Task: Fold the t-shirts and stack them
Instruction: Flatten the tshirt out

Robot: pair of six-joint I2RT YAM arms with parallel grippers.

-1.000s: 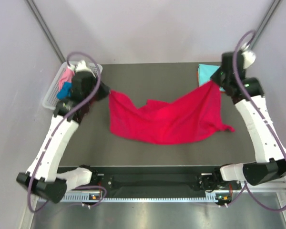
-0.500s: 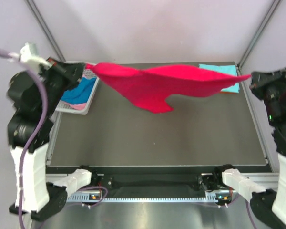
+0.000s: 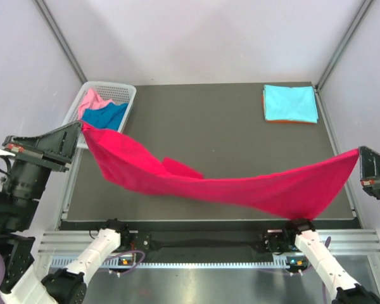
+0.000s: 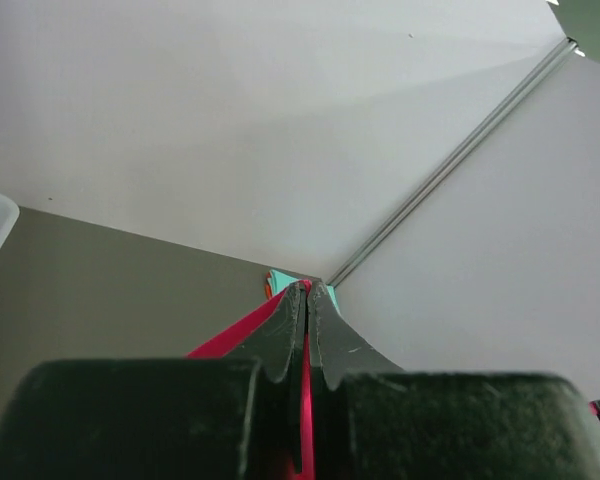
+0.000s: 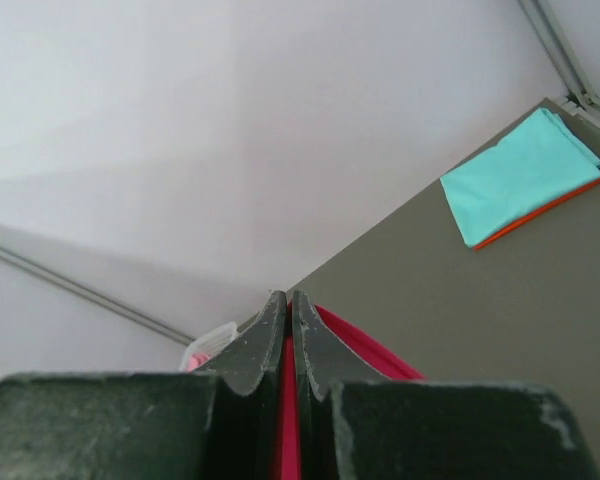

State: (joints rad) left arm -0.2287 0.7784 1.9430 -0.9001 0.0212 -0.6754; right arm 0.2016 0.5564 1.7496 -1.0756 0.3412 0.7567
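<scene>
One red shirt (image 3: 240, 190), stacked pair (image 3: 290, 103), basketed pair (image 3: 106, 116)

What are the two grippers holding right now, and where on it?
Both hold the crimson red t-shirt, stretched between them: the left gripper pinches one end's edge, the right gripper the opposite end.

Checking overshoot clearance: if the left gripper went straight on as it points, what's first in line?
Past the red shirt that the left gripper holds, the turquoise stack at the far right corner sits dead ahead; height is unclear, so it might pass over to the wall.
</scene>
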